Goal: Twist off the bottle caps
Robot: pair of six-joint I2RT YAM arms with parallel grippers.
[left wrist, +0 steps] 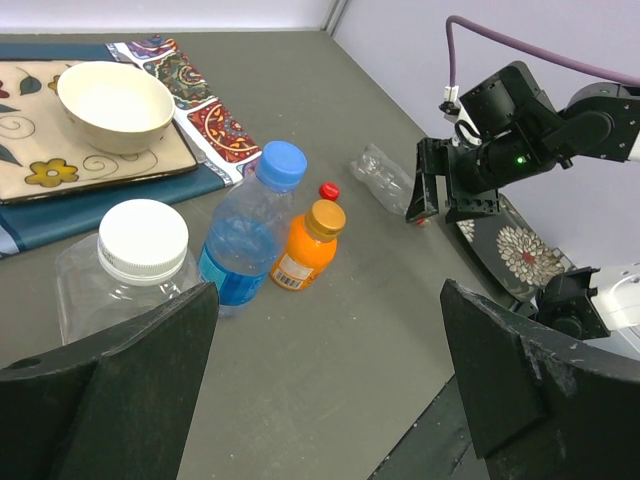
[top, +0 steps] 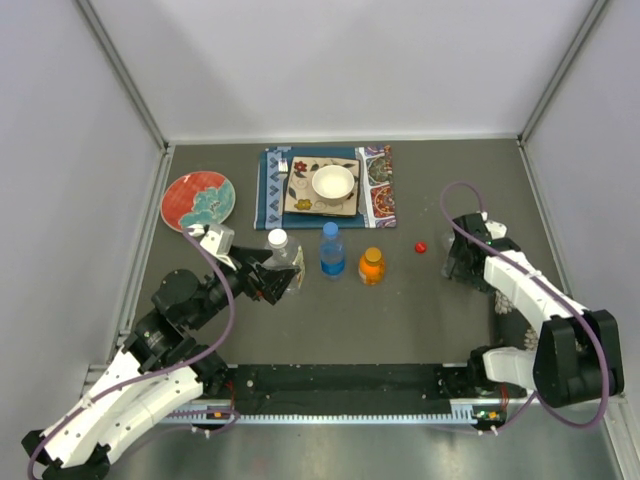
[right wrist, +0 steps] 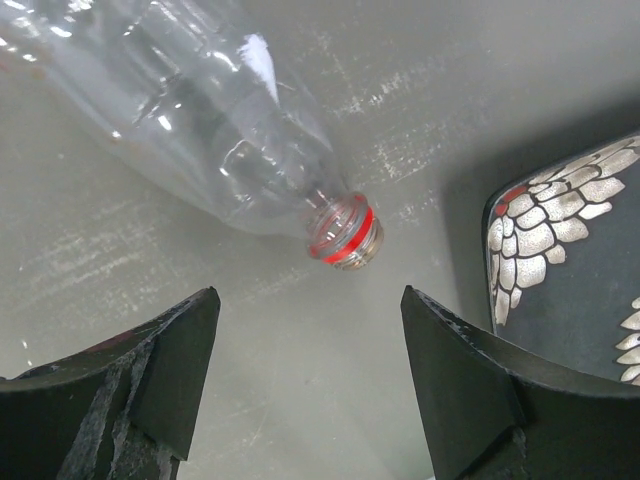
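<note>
White is the cap (left wrist: 143, 238) on the wide clear bottle (left wrist: 90, 290), which stands upright on the counter (left wrist: 330, 380) just past one of my left fingers (left wrist: 120, 400). Those fingers are spread wide, with nothing between them but bare counter.

Beside that bottle stands the blue-tinted bottle (left wrist: 238, 255) with its blue cap (left wrist: 282, 165) on. Close against it is the squat orange bottle (left wrist: 303, 258), its orange cap (left wrist: 325, 217) also on. The red cap (left wrist: 329, 191) lies loose on the counter just behind the orange bottle.

The slim clear bottle (right wrist: 190, 110) lies on its side. Its threaded neck is bare, with a red ring around it, and points toward the gap between my right fingers (right wrist: 130, 390). These too are parted and hold nothing. A dark plate with a feathered pattern (right wrist: 570, 270) sits near that neck.

Farther back, a white bowl (left wrist: 115, 105) rests on a flowered square plate (left wrist: 60, 160) laid over a patterned cloth (left wrist: 215, 125). From above, a round red plate (top: 199, 200) lies left of the cloth.
</note>
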